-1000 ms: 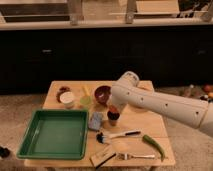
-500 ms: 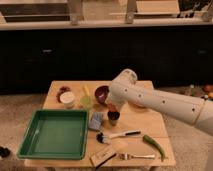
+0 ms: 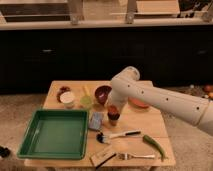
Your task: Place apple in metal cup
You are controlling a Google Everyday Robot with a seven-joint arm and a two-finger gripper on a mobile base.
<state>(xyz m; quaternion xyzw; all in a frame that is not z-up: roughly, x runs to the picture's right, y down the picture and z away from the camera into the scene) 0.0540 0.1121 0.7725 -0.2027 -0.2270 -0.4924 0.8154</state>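
The apple is a small orange-red fruit at the mouth of the metal cup, which stands dark and small in the middle of the wooden table. My gripper reaches down from the white arm and is right on top of the apple. The wrist hides most of the gripper. I cannot tell whether the apple rests in the cup or is held just above it.
A green tray fills the front left. A white cup, a dark red bowl and an orange bowl stand at the back. A blue sponge, brush, green pepper and fork lie in front.
The arm has shifted only slightly. The gripper and the apple stay over the cup.
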